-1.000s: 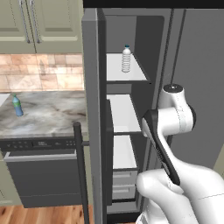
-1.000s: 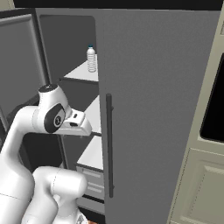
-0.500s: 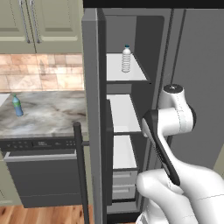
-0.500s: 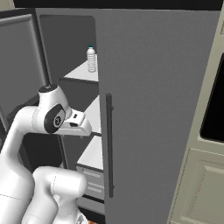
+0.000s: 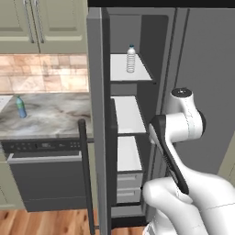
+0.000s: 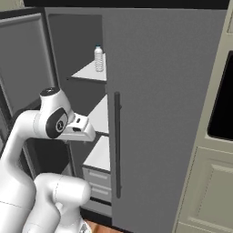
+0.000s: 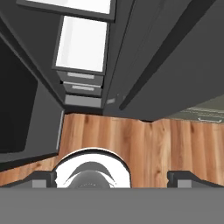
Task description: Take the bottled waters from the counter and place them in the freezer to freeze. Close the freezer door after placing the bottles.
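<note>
The clear ribbed bottle (image 5: pixel 131 58) (image 6: pixel 98 58) stands upright on the top white shelf of the freezer (image 5: pixel 131 124) (image 6: pixel 86 73). Far to the left, the blue bottle (image 5: pixel 20 107) with a green cap stands on the marbled counter (image 5: pixel 55 114). The freezer door (image 5: pixel 94 101) (image 6: pixel 22 59) is swung wide open. My gripper (image 7: pixel 111 180) hangs in front of the freezer's lower part, pointing down at the wooden floor (image 7: pixel 144 140). Its fingertips (image 7: pixel 43 178) stand wide apart, open, with nothing between them. The freezer drawers (image 7: pixel 83 87) lie ahead of it.
The plain grey right-hand refrigerator door (image 6: pixel 159 113) is shut, its long dark handle (image 6: pixel 117 145) beside my arm. A black-fronted dishwasher (image 5: pixel 46 179) sits under the counter. Cream cabinets (image 5: pixel 41 23) hang above it. A dark oven front (image 6: pixel 223 100) stands at the right.
</note>
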